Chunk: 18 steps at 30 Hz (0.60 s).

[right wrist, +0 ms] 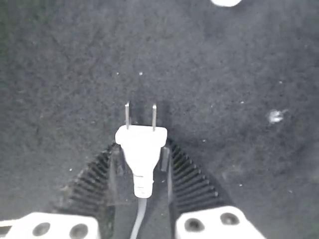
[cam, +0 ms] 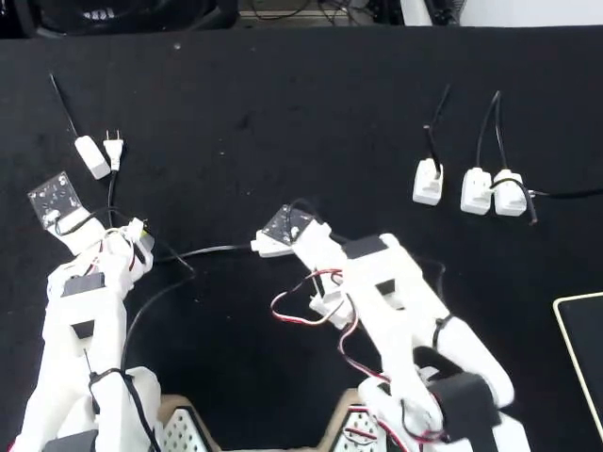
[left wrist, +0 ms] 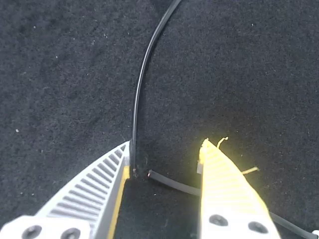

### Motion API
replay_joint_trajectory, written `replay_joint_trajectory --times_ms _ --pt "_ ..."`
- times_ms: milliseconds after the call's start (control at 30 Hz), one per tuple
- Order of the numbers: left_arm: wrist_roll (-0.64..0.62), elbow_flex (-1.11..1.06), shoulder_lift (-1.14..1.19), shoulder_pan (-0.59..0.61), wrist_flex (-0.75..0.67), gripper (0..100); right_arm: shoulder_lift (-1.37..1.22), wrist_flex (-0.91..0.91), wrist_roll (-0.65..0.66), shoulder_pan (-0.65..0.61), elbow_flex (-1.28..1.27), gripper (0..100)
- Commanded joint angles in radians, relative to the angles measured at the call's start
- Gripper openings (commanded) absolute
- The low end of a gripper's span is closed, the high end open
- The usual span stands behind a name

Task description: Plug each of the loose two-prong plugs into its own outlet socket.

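My right gripper (cam: 271,243) is near the table's middle, shut on a white two-prong plug (right wrist: 141,142). The plug sits between the dark fingers (right wrist: 192,179), lying low over the black mat with its prongs pointing away from the wrist. Its black cable (cam: 203,251) trails back toward my right wrist. My left gripper (left wrist: 166,147) stands open with a thin cable (left wrist: 138,94) running between its fingers. A second loose plug (cam: 114,148) lies at the far left beside a white socket (cam: 91,156). Three white sockets (cam: 476,190) sit at the back right.
Black cords run from the right-hand sockets toward the back and the right edge. A yellow-rimmed dark panel (cam: 577,353) lies at the right edge. The black mat (cam: 283,122) between the two socket groups is bare.
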<state>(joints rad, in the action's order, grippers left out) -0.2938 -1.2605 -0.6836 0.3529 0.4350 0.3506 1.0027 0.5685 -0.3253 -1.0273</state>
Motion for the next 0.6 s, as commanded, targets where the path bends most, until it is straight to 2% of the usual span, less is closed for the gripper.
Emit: replay_joint_trajectory --times_ms 0,200,367,567 --pt "-0.011 0.013 -0.025 -0.001 -0.014 22 0.196 0.092 0.02 -0.017 -0.021 1.1" --pt "-0.011 0.013 -0.025 -0.001 -0.014 22 0.455 0.166 0.026 -0.017 -0.12 3.1" --pt "-0.006 0.01 -0.025 -0.033 -0.014 22 0.435 0.189 0.035 -0.017 -0.122 17.9" --pt "-0.005 0.007 -0.025 -0.03 -0.014 22 0.383 0.15 0.049 0.011 -0.041 13.1"
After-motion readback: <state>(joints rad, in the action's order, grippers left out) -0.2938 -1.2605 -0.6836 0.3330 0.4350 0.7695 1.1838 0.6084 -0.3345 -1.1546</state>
